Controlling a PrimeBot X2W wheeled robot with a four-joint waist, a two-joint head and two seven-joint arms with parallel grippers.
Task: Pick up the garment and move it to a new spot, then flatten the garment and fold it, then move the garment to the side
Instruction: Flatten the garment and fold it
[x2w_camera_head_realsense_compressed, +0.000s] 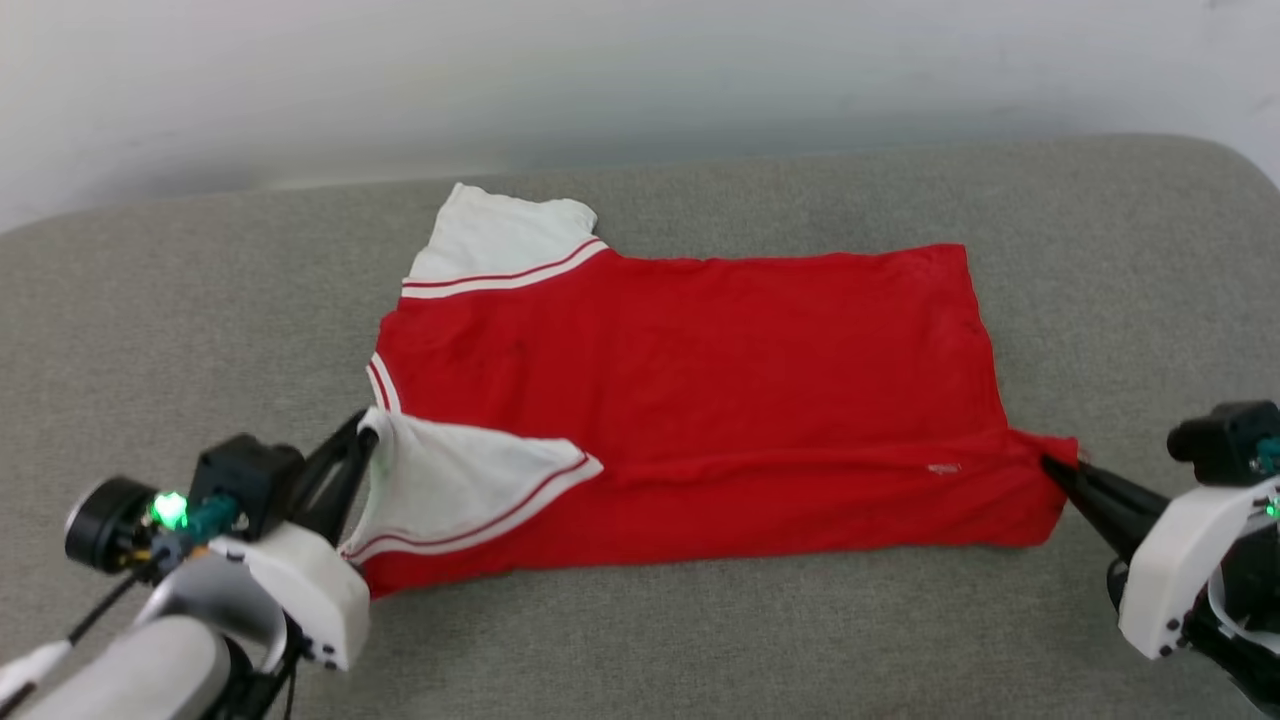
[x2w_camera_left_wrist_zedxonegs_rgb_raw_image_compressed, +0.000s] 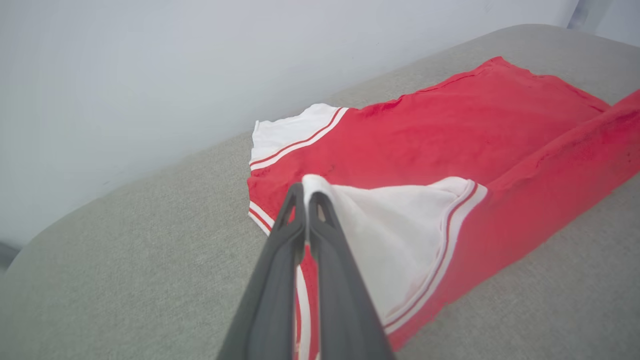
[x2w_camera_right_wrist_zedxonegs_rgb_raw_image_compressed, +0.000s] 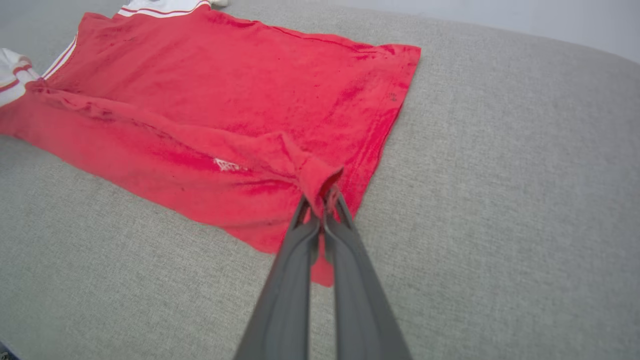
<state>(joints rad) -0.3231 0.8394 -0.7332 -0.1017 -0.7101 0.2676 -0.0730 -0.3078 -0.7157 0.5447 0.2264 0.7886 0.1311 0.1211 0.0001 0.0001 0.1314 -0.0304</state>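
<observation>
The garment (x2w_camera_head_realsense_compressed: 700, 370), a red jersey shirt, lies plain red face up across the middle of a grey fabric-covered surface (x2w_camera_head_realsense_compressed: 700, 640), its neck end toward the robot's left and its hem toward the right. Its near long edge is turned over onto the body in a band, with a small white label (x2w_camera_head_realsense_compressed: 943, 467) showing on that fold close to the hem. The far white sleeve (x2w_camera_head_realsense_compressed: 495, 240), edged in white and red stripes, lies flat toward the pale wall (x2w_camera_head_realsense_compressed: 600, 80). The near white sleeve (x2w_camera_head_realsense_compressed: 460, 480) is folded inward over the red. The left fingers (x2w_camera_head_realsense_compressed: 340, 465) are clenched on the tip of that near sleeve, pinching the white cloth where it peaks well above the surface; the left wrist view shows the cloth wrapped over the fingertips (x2w_camera_left_wrist_zedxonegs_rgb_raw_image_compressed: 280, 280). The right fingers (x2w_camera_head_realsense_compressed: 1100, 500) are clenched on the near hem corner, which bunches into a small red point between them (x2w_camera_right_wrist_zedxonegs_rgb_raw_image_compressed: 290, 280).
</observation>
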